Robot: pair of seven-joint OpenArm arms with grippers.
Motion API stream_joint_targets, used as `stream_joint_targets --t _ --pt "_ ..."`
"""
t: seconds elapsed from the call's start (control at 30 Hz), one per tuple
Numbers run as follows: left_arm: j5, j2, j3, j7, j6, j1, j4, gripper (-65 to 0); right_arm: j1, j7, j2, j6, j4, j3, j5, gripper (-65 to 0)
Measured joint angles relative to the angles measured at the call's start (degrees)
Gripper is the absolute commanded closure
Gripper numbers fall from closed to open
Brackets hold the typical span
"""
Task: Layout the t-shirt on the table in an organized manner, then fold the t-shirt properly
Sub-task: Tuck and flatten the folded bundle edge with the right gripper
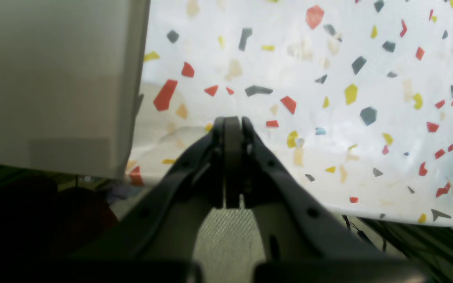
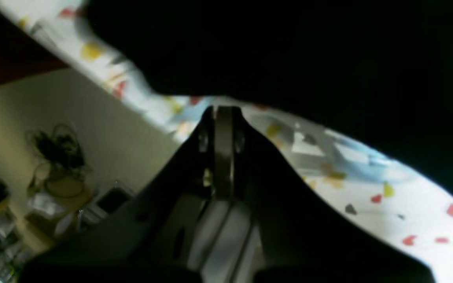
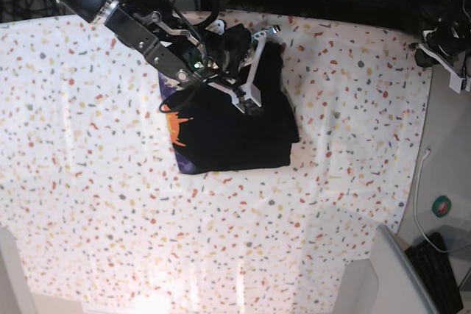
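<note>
Shirt status: the t-shirt (image 3: 234,134) sits bunched into a rough folded block on the table (image 3: 88,182), toward the far middle, orange print at its left edge. The right gripper (image 3: 250,102) is over the shirt's upper part, jaws pressed together; can't tell if any cloth is pinched. The left gripper (image 1: 232,129) is also clamped closed with nothing in it, parked off at the table's edge.

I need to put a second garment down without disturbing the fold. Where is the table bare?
The table is bare along the whole near side below the t-shirt, across the base view's left, and between shirt and right edge. It is crowded at the top centre, where the shut right gripper sits over the shirt.
</note>
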Motion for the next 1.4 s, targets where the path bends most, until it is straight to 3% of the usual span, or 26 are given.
stream_joint_targets --t 0.17,0.37,0.43,0.7,0.87,1.03,1.1,1.27,1.4 --pt "0.02 -0.04 0.00 0.00 0.02 -0.02 0.04 0.0 1.20 0.48 0.09 -3.45 5.11 -0.13 0.68 0.0" --pt "0.00 -0.02 0.07 0.07 0.02 0.00 0.04 0.0 10.51 14.08 0.50 -5.07 -2.62 0.04 0.44 0.0" --pt "0.04 -0.04 0.04 0.04 0.02 0.00 0.04 0.0 12.52 16.04 0.09 -4.81 -8.39 0.04 0.48 0.0" --pt "0.07 0.00 0.07 0.04 0.02 0.13 -0.17 0.0 10.86 16.11 -4.15 -4.83 -19.45 -4.57 1.05 0.0" --pt "-0.02 0.07 0.07 0.02 0.00 0.04 -0.20 0.0 10.51 7.65 -1.68 -6.16 -13.03 -4.46 -0.13 0.0" --pt "0.00 -0.04 0.07 0.02 0.02 0.02 -0.22 0.0 7.04 6.14 -2.38 -5.14 -2.01 -4.55 1.49 0.0" --pt "0.02 -0.02 0.07 0.02 0.02 0.02 -0.22 0.0 5.49 6.03 -2.73 -5.11 -2.40 -4.90 1.38 0.0" --pt "0.07 -0.20 1.55 0.02 0.07 0.13 -0.22 0.0 5.14 10.27 -3.67 -5.07 -15.69 -4.98 0.87 0.0" --pt "-0.15 0.48 7.87 0.20 0.02 0.04 1.57 0.0 5.95 6.58 -2.14 -5.75 -9.49 -4.72 0.17 0.0"
